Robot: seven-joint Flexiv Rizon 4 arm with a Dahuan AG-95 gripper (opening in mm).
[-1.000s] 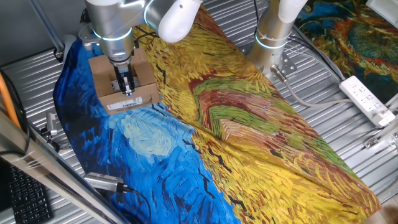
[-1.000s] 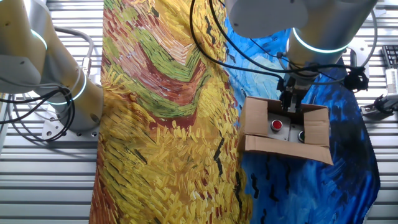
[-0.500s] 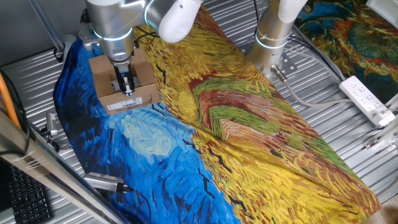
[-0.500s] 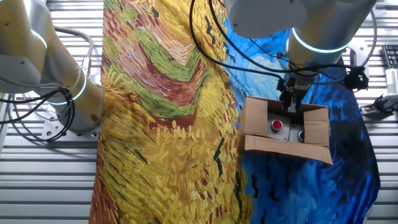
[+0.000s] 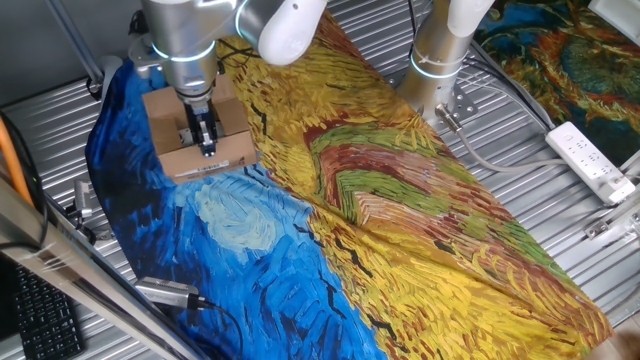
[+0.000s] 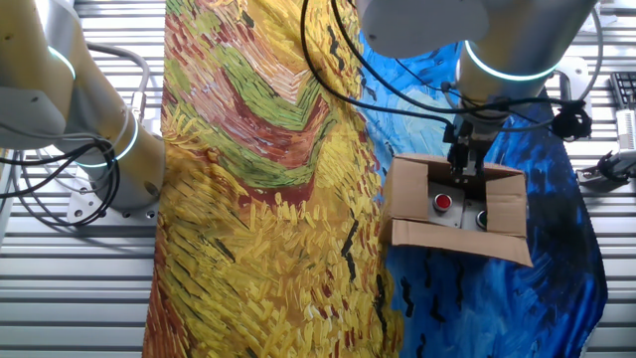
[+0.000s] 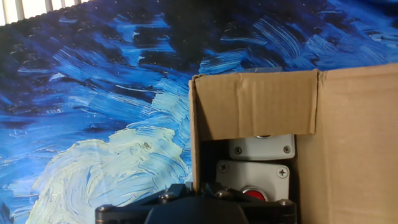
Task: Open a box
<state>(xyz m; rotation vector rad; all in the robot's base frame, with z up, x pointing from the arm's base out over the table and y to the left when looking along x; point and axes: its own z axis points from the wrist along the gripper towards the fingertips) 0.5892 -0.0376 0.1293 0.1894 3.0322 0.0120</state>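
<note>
Since the earlier frames the gripper (image 5: pixel 203 143) is sitting a little higher, and the box itself is lying in the same place. In the hand view, nearest to the camera, the dark body of the gripper (image 7: pixel 199 208) is filling the lower edge, and its fingertips are not showing there. Just behind it the box (image 7: pixel 348 143) is standing with one short flap (image 7: pixel 255 102) hanging down over the opening, and under this flap two grey plates with screws are showing, the nearer one carrying a red button (image 7: pixel 254 193). In the other fixed view the gripper (image 6: pixel 467 171) is reaching down at the far rim of the box (image 6: pixel 457 204), whose left and right flaps are leaning inward over the opening and whose front flap is spreading outward, and the red button (image 6: pixel 441 201) is lying inside. The fingers are standing close together, but I cannot tell if they are pinching the cardboard or only touching it. The box is resting on the blue part of a painted cloth (image 5: pixel 230 260), and a white label (image 5: pixel 205 165) is showing on its near side. Further away the cloth is turning yellow, and a white power strip (image 5: pixel 592 160) is lying on the metal table (image 5: pixel 560 215) at the far right.
</note>
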